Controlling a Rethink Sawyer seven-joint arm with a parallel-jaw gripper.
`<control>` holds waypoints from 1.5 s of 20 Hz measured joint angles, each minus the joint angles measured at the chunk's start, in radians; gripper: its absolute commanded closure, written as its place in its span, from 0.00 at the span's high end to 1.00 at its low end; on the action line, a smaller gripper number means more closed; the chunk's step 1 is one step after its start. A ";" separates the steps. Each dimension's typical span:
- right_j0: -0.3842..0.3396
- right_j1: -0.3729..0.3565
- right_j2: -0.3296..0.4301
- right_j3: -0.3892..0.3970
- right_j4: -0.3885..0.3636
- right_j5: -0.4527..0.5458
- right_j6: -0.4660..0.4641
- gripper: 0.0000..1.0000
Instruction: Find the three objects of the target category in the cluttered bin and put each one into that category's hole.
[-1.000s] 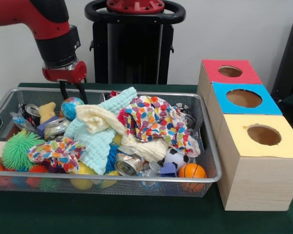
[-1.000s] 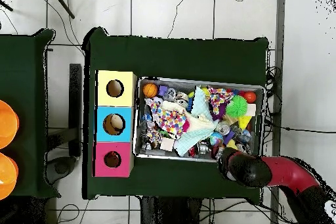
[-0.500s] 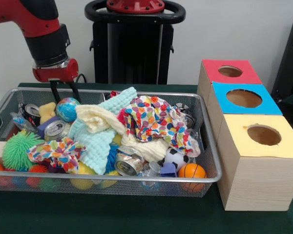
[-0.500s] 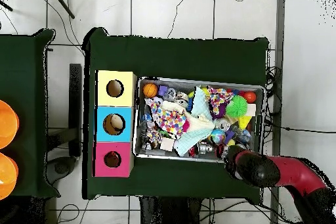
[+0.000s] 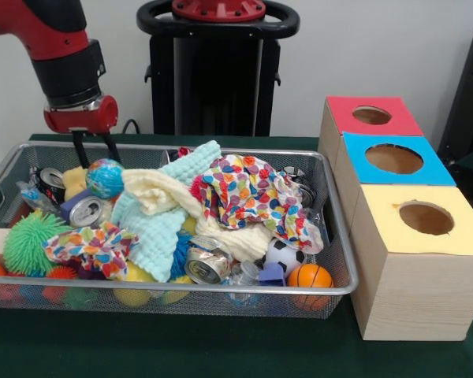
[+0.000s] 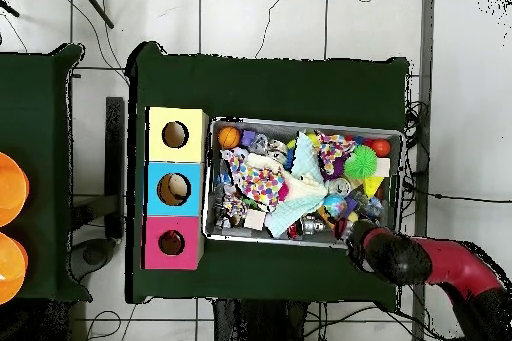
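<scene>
Looks early in the job. On the green surface point(image 5: 221, 356), find a wire bin point(image 5: 221, 292) heaped full, with three boxes at its three o'clock in the front view: yellow box point(image 5: 426, 272) nearest the camera, blue box point(image 5: 437, 169) behind it, red box point(image 5: 343, 110) farthest. Cannot name the target category from this. Can see nothing resting in any hole or on any box top, so judge all three placements as yet to do.

Coming down from twelve o'clock, note the red arm point(image 5: 59, 47), ending over the bin's ten o'clock corner. In the overhead view, see that arm covering the bin's five o'clock corner and hiding what hangs below.

Across the middle of the heap, note the spotted cloth point(image 5: 248, 193) and pale blue cloth point(image 5: 154, 232), burying much else.

At the claw point(image 5: 94, 150): fingers spread apart, nothing between them, tips down in the clutter.

Just below, toward five o'clock, find a globe ball point(image 5: 104, 177): round, so no long axis. Beside it at seven o'clock, spot a can point(image 5: 87, 211) lying tilted, lid turned up toward the camera, long axis running roughly eight to two o'clock.
</scene>
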 measured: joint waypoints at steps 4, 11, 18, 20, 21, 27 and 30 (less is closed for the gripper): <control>0.030 0.018 -0.019 -0.041 -0.014 0.000 0.000 1.00; 0.108 0.089 -0.033 -0.140 -0.038 0.001 0.000 1.00; 0.112 0.165 -0.035 -0.179 -0.061 -0.003 0.000 1.00; 0.098 0.182 -0.037 -0.192 -0.062 -0.006 0.000 1.00; 0.094 0.183 -0.035 -0.192 -0.061 -0.007 0.000 1.00; 0.073 0.183 -0.033 -0.193 -0.062 -0.017 0.000 1.00; 0.062 0.182 -0.033 -0.192 -0.062 -0.017 0.000 1.00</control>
